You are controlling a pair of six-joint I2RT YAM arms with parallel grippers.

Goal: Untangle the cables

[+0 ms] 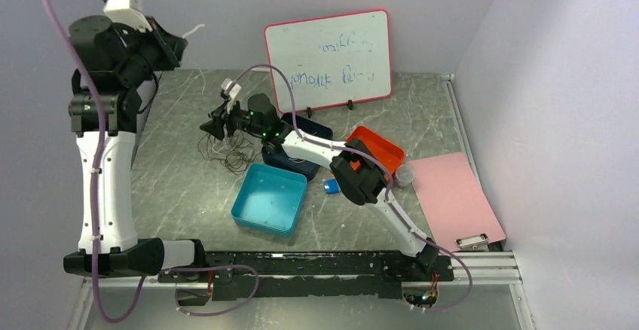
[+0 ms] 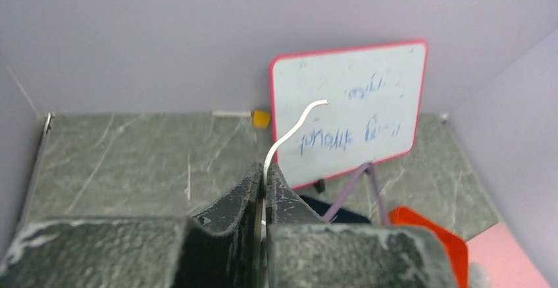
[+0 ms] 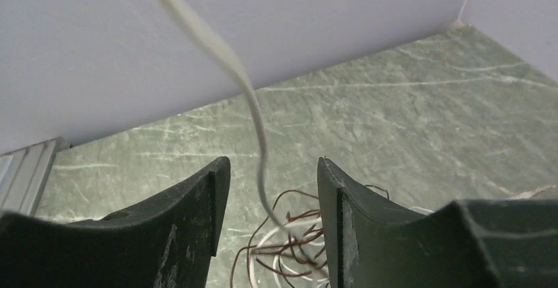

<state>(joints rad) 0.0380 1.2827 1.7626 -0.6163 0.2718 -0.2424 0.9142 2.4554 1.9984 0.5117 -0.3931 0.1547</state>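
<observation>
The cables lie as a tangle (image 1: 230,153) of thin brown and whitish loops on the grey table left of centre. One white cable (image 2: 289,133) rises from it to my left gripper (image 1: 177,40), which is held high at the back left. That gripper (image 2: 265,173) is shut on the white cable, whose free end curls out past the fingertips. My right gripper (image 1: 213,128) hovers low over the tangle (image 3: 296,235). In the right wrist view its jaws (image 3: 273,169) stand apart, and the slack white cable (image 3: 253,104) passes between them, touching neither finger.
A teal tray (image 1: 269,198) sits just right of the tangle, with a dark blue tray (image 1: 322,129) and an orange tray (image 1: 377,149) behind it under the right arm. A whiteboard (image 1: 329,59) leans on the back wall. A pink clipboard (image 1: 452,198) lies at the right.
</observation>
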